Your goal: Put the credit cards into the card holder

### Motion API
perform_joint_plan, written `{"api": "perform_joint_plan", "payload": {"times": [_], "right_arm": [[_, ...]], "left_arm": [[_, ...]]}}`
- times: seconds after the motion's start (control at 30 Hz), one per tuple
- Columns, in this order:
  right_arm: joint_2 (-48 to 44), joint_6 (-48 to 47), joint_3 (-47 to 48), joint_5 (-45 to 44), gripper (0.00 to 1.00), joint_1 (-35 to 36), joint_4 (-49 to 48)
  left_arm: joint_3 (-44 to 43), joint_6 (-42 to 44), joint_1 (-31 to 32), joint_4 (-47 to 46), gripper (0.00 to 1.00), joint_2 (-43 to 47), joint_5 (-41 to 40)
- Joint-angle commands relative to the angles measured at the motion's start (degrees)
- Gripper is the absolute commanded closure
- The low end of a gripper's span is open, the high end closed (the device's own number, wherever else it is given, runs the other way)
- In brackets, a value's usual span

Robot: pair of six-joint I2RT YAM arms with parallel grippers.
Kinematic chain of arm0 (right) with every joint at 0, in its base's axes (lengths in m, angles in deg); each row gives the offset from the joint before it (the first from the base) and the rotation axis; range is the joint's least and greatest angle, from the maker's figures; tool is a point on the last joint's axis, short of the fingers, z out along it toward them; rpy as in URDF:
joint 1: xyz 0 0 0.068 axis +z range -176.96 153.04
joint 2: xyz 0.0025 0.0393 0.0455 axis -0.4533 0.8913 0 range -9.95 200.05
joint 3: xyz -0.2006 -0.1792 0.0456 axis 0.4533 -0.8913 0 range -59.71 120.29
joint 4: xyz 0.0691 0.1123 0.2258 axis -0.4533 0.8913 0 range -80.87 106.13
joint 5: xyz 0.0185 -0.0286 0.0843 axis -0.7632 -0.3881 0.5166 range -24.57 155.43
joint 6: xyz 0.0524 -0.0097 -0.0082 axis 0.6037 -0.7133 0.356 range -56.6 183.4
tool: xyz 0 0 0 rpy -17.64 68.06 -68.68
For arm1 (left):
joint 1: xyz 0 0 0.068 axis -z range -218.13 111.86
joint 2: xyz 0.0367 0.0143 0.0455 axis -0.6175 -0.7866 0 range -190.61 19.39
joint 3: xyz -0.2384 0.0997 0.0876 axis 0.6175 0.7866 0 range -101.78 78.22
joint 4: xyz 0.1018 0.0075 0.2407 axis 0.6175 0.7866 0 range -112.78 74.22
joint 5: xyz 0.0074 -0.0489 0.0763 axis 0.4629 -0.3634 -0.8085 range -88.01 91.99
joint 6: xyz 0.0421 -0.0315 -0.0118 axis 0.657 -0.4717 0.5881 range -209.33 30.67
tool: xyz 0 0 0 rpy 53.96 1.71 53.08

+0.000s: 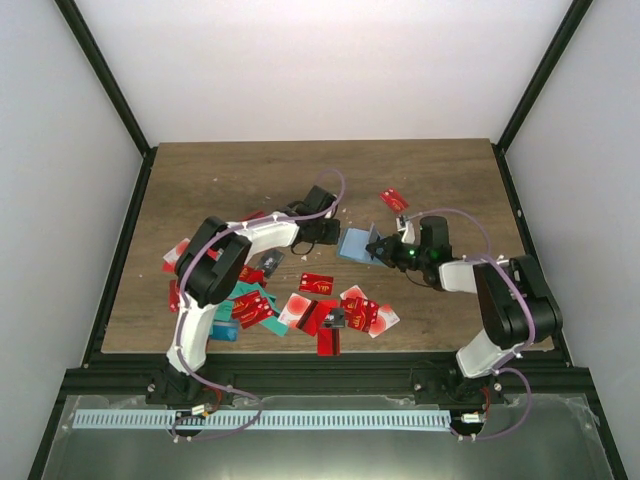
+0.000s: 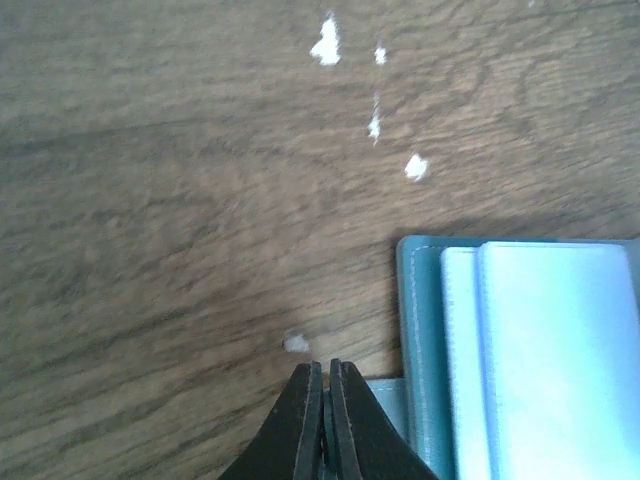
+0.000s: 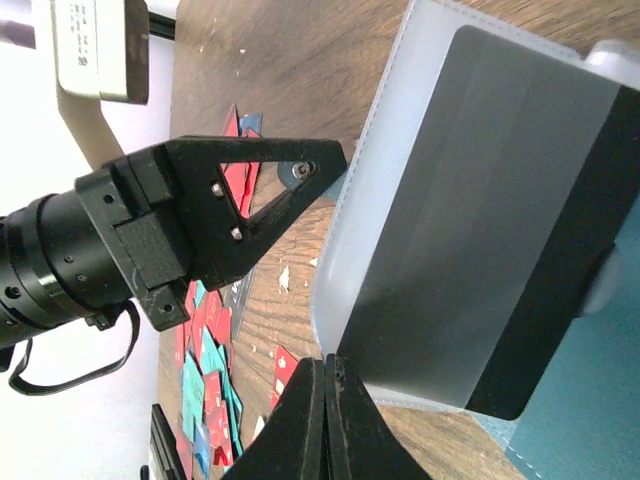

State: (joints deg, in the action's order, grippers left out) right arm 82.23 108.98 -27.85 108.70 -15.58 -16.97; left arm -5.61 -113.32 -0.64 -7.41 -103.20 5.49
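Top external | left gripper [image 2: 322,370] closed beside teal-blue soft folding card holder [image 1: 355,246] | right gripper [image 3: 326,366] apparently clamped on its edge | advise: hold it open, fetch thin red cards [image 1: 316,283].

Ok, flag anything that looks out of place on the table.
The credit cards lie strewn in an overlapping, crooked heap along the near side; one red card sits alone farther back. White flecks litter the wood beside the card holder.
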Motion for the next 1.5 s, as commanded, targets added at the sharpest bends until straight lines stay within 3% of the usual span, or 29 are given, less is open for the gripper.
{"api": "perform_joint_plan", "payload": {"times": [0.0,0.3,0.93,1.17,1.37,1.47], "right_arm": [[-4.83,-1.11,-0.77,-4.63,0.99,-0.75,4.86],[-8.05,-1.34,-2.74,-15.99,0.99,-1.01,13.59],[2.83,-3.47,-0.37,-15.33,0.99,-1.02,13.95],[0.77,-6.69,2.85,-14.65,0.80,-1.01,17.20],[0.72,-8.88,7.15,-14.01,0.76,-0.96,20.80],[1.49,-9.47,8.41,-13.56,0.76,-0.88,21.08]], "left_arm": [[4.10,-1.81,-0.24,-2.17,0.96,4.17,-2.24],[9.09,-3.73,-0.24,0.03,0.96,10.75,-6.89],[12.23,-3.23,-0.42,1.67,0.96,7.75,-8.88],[11.80,-0.82,-0.32,1.14,0.96,7.91,-6.13],[9.88,0.37,-0.32,2.90,0.93,7.43,-6.46],[8.60,0.67,-0.32,4.41,0.85,7.52,-7.53]]}}
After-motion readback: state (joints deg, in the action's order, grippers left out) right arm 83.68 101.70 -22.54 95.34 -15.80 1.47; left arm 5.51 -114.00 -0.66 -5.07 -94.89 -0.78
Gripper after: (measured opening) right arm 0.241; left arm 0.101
